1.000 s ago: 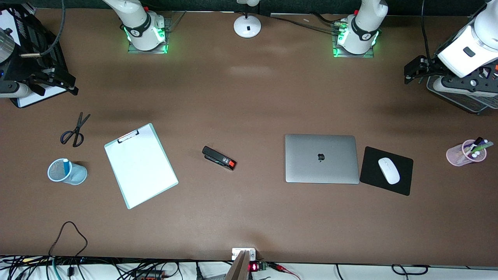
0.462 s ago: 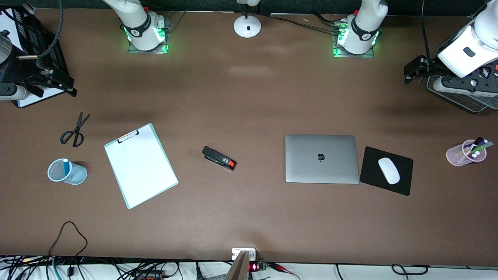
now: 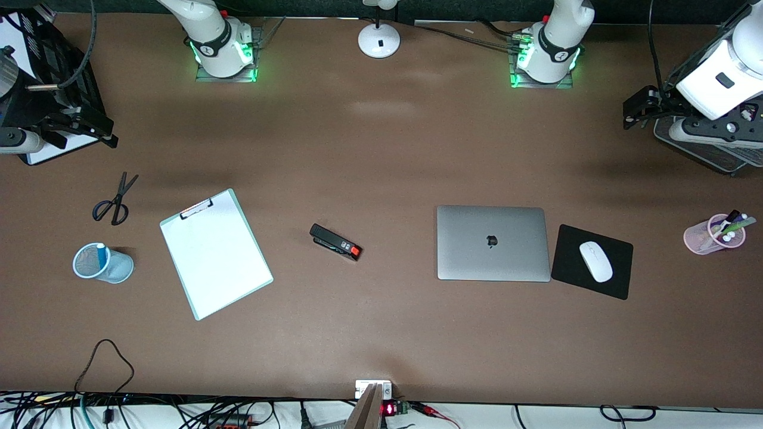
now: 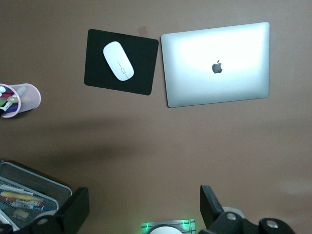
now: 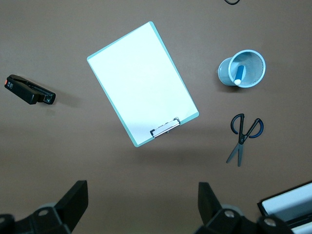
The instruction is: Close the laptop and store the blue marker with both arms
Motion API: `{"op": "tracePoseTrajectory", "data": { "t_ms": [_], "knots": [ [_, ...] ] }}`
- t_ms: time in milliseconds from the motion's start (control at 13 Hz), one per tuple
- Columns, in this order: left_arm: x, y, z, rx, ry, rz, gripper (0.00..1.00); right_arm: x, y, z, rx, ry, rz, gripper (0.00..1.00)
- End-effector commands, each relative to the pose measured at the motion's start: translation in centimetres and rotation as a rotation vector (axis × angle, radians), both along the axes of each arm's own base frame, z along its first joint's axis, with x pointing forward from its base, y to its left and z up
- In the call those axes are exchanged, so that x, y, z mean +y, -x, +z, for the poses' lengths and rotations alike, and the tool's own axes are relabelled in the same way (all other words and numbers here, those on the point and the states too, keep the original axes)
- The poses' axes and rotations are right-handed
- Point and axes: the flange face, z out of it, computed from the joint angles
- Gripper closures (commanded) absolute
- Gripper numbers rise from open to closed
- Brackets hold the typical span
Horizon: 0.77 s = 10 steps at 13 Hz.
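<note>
**Both jobs look done; arms pulling back to the table ends**

Laptop [image 3: 493, 243] lies flat w/ lid shut, apple logo up, just beside the black mouse pad [image 3: 592, 261] that carries the white mouse [image 3: 595, 261]. Blue marker [image 3: 101, 252] stands inside the light-blue mesh cup [image 3: 102, 263] toward the right arm's end of the table, white end up; right wrist view shows it there too [image 5: 239, 74].

Change vs 1 s ago: nothing on the table has shifted. Only the arms moved, and only slightly. Left gripper [image 3: 639, 109] has drifted sideways a touch at the left arm's table end, over the wire tray [image 3: 703, 152]. Right gripper [image 3: 77, 128] sits over the black document tray [image 3: 50, 152] at its own end, barely changed since half a sec ago.

Fingers: left wrist view shows left gripper [image 4: 141, 207] spread wide, holding nothing. Right wrist view shows right gripper [image 5: 141, 202] likewise spread, empty.

Judgement: task is essentially complete; arms appear to be retreating to rest. Clipboard [image 3: 216, 253], stapler [image 3: 335, 241], scissors [image 3: 115, 201], pink pen cup [image 3: 713, 235] untouched.
</note>
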Motion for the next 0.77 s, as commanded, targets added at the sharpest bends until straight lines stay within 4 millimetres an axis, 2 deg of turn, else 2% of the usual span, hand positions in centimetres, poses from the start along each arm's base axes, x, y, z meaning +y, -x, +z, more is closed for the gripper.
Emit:
{"op": "tracePoseTrajectory", "data": {
  "t_ms": [0, 692],
  "knots": [
    [1.02, 0.34, 0.8, -0.014, 0.012, 0.019, 0.0, -0.07, -0.17, 0.62, 0.004, 0.009, -0.003, 0.0],
    [0.97, 0.29, 0.86, -0.016, 0.009, 0.018, 0.0, -0.37, -0.16, 0.53, 0.007, 0.014, -0.007, 0.0]
  ]
}}
